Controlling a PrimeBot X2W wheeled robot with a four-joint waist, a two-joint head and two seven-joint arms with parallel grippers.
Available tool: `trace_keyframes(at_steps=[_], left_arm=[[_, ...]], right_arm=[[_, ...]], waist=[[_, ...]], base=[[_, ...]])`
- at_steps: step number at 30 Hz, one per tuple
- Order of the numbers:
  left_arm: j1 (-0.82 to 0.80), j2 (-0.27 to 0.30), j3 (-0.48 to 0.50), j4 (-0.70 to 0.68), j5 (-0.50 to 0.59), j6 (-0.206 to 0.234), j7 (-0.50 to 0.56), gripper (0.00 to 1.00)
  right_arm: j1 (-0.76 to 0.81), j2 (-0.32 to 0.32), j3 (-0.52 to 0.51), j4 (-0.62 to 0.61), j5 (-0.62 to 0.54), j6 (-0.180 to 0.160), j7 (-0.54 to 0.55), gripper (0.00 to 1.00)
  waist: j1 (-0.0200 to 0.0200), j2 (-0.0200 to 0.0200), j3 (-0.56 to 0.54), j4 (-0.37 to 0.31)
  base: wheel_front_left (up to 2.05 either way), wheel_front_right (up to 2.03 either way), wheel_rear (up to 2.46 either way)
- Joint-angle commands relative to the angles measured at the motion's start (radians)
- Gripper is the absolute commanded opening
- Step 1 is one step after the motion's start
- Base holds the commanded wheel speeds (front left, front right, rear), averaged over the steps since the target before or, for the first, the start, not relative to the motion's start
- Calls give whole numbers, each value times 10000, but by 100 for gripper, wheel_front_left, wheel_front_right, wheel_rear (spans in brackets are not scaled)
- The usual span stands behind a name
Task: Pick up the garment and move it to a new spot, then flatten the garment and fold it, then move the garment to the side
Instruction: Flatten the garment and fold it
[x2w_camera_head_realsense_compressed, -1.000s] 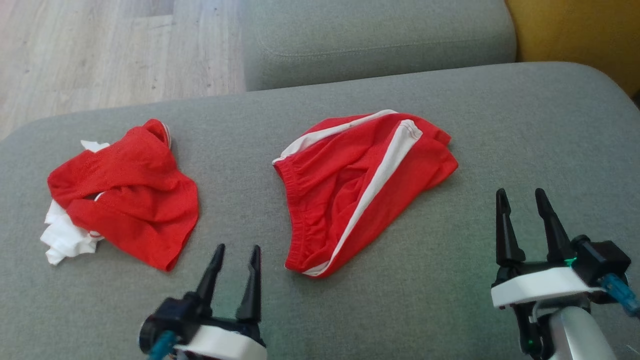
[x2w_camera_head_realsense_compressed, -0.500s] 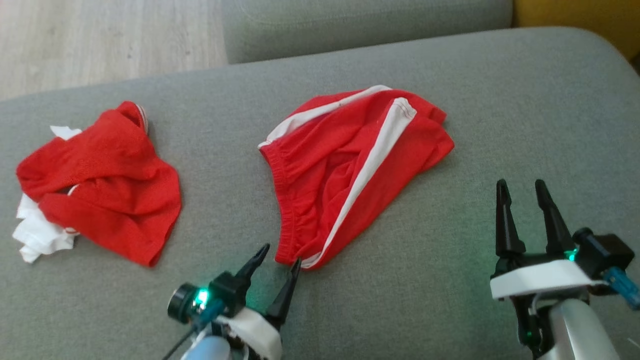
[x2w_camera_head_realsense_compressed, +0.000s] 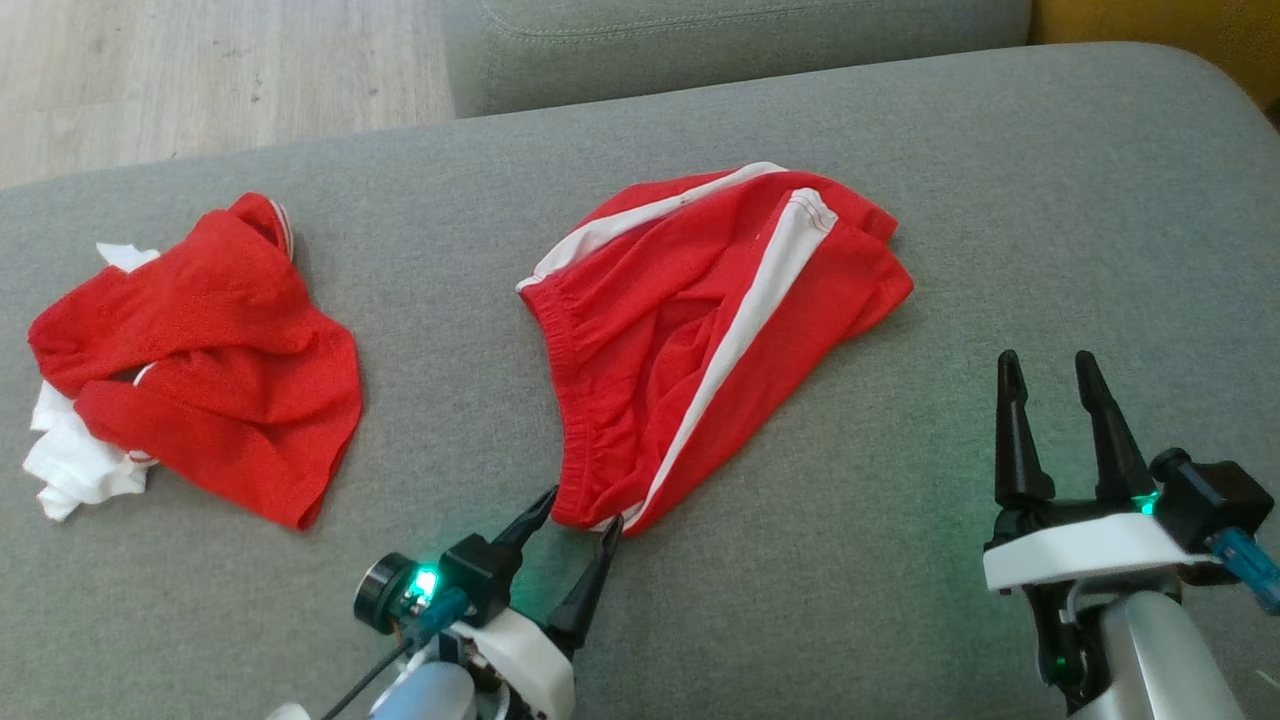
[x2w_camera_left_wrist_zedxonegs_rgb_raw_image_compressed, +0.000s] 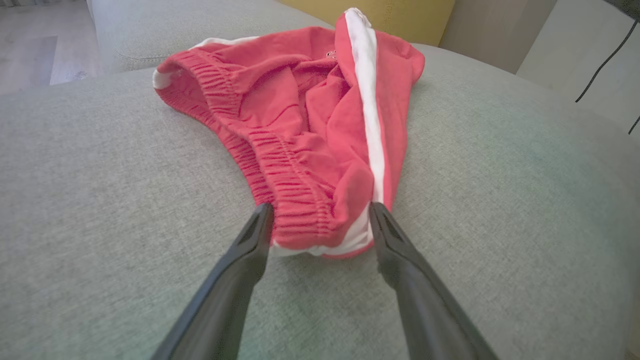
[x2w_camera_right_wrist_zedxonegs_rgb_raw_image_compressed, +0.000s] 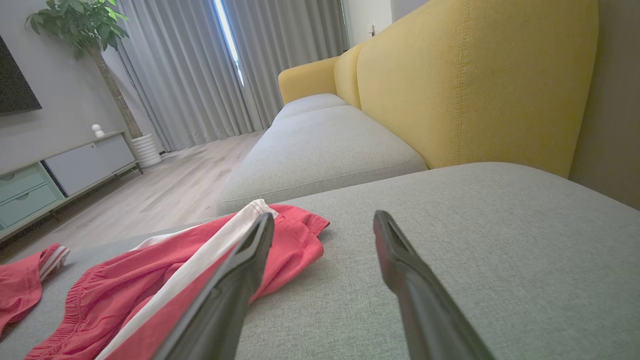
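- This is looking like a home living room.
- A sofa (x2w_camera_right_wrist_zedxonegs_rgb_raw_image_compressed: 475, 85) with grey seats and a yellow back is stretching away ahead of the right gripper (x2w_camera_right_wrist_zedxonegs_rgb_raw_image_compressed: 322, 218) and to its right.
- Long grey curtains (x2w_camera_right_wrist_zedxonegs_rgb_raw_image_compressed: 200, 65) are hanging beyond the sofa, ahead-left of the gripper.
- A plant (x2w_camera_right_wrist_zedxonegs_rgb_raw_image_compressed: 75, 22) in a white pot (x2w_camera_right_wrist_zedxonegs_rgb_raw_image_compressed: 146, 150) is standing beside them, further left.
- A low cabinet (x2w_camera_right_wrist_zedxonegs_rgb_raw_image_compressed: 65, 172) with drawers is sitting far left, under a dark TV (x2w_camera_right_wrist_zedxonegs_rgb_raw_image_compressed: 15, 85).
- A wood floor (x2w_camera_right_wrist_zedxonegs_rgb_raw_image_compressed: 165, 195) is lying between cabinet and sofa.
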Motion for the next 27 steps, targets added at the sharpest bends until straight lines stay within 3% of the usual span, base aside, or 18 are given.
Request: trace_keyframes(at_steps=[1,13,14,15,16,17,27], left_arm=[[-417,219,196,-268,-84,17,-119,100],[-878,339,-151,210,-272,16,-129,100],[-900,334,-191,245,-289,16,-129,94],[-921,332,-232,278,-303,16,-130,62],[-937,332,-267,307,-317,16,-130,39],[-947,331,-313,332,-335,16,-130,0],[-884,404,79,-225,-520,197,-132,0]], right_arm=[[-427,-26,242,-269,69,-7,-106,100],[-488,-26,285,-198,112,-7,-107,100],[-490,-26,285,-185,117,-7,-107,100],[-491,-26,288,-171,120,-7,-107,100],[-492,-26,291,-152,126,-7,-107,100],[-493,-26,294,-132,128,-7,-107,100],[-597,-26,457,134,-12,-7,-107,100]], waist=[[0,0,-14,11],[0,0,115,-74],[0,0,117,-78],[0,0,118,-80],[0,0,116,-81],[0,0,111,-80],[0,0,28,144]], base=[[0,0,0],[0,0,0],[0,0,0],[0,0,0],[0,0,0],[0,0,0],[0,0,0]])
